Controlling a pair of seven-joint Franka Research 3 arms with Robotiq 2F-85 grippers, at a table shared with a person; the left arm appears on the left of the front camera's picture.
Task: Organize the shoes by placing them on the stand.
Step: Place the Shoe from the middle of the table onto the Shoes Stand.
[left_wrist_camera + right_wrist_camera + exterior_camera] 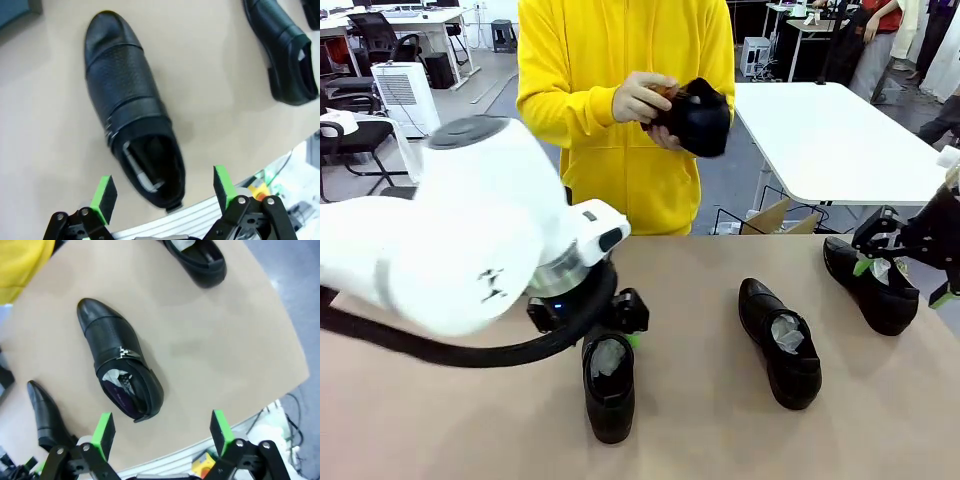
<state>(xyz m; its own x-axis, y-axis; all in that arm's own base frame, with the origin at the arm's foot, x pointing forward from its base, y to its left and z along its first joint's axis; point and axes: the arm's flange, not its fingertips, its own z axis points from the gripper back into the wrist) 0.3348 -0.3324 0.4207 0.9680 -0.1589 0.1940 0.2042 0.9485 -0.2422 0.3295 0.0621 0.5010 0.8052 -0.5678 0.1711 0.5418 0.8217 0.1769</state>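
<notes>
1. Tan table (720, 440) carries three black shoes in a loose row; a white table (830, 140) stands behind it.
2. Left shoe (609, 385) lies toe away from the robot, and the left gripper (162, 189) hangs over its heel end with jaws spread wide, holding nothing.
3. Middle shoe (780, 343) lies alone, with white paper inside.
4. Right shoe (870, 285) lies near the table's right side, just beside the right gripper (162, 426), which is likewise spread wide and empty.
5. Person in a yellow hoodie (580, 60) holds a fourth shoe (702, 120) in both hands (638, 97), beyond the table.
</notes>
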